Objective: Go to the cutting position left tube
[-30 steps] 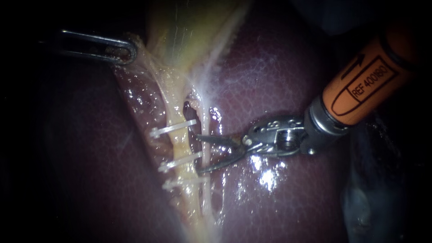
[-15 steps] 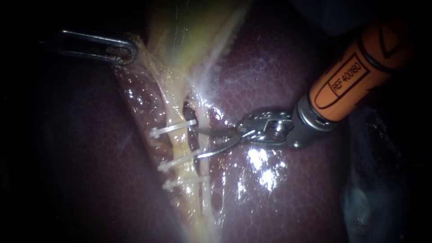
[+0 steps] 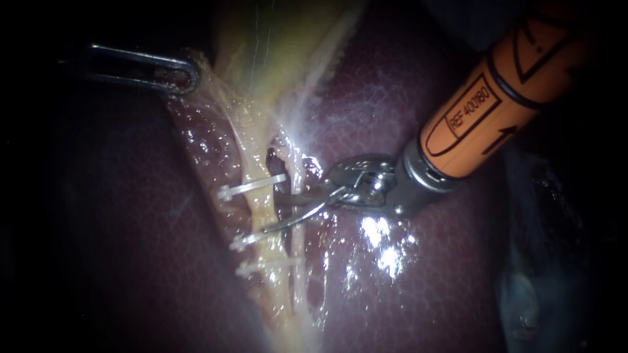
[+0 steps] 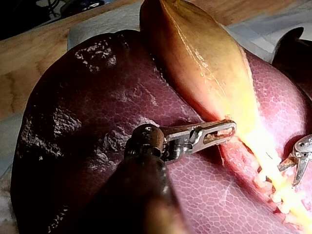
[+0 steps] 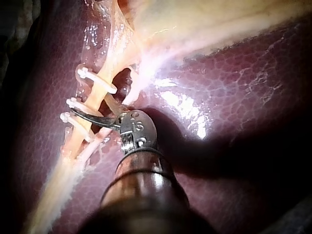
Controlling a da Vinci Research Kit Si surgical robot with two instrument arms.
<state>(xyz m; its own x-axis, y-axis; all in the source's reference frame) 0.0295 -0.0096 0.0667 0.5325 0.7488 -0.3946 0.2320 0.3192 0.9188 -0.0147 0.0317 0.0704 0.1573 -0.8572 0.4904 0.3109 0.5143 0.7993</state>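
The pale yellow left tube (image 3: pixel 261 209) runs down from the gallbladder (image 3: pixel 261 46) and carries three white clips: top (image 3: pixel 252 187), middle (image 3: pixel 258 234) and bottom (image 3: pixel 265 266). A thinner pale tube (image 3: pixel 299 229) lies just to its right. My right instrument (image 3: pixel 275 214) has thin curved blades. They stand open and reach across the thin tube, with their tips at the left tube between the top and middle clips. In the right wrist view the blades (image 5: pixel 85 117) lie against the clipped tube. My left instrument (image 3: pixel 183 75) is shut on the gallbladder's edge (image 4: pixel 222 131) and holds it stretched.
Dark red liver (image 3: pixel 405 294) surrounds the tubes, with wet glare just below the right instrument's wrist. The left wrist view shows the gallbladder (image 4: pixel 195 58) lying over the liver (image 4: pixel 87 122) on a white pad and a wooden bench (image 4: pixel 29 53).
My right instrument has slid left across the thin tube. Its blades have narrowed and their tips now reach the left tube between the top and middle clips. The left instrument has not moved.
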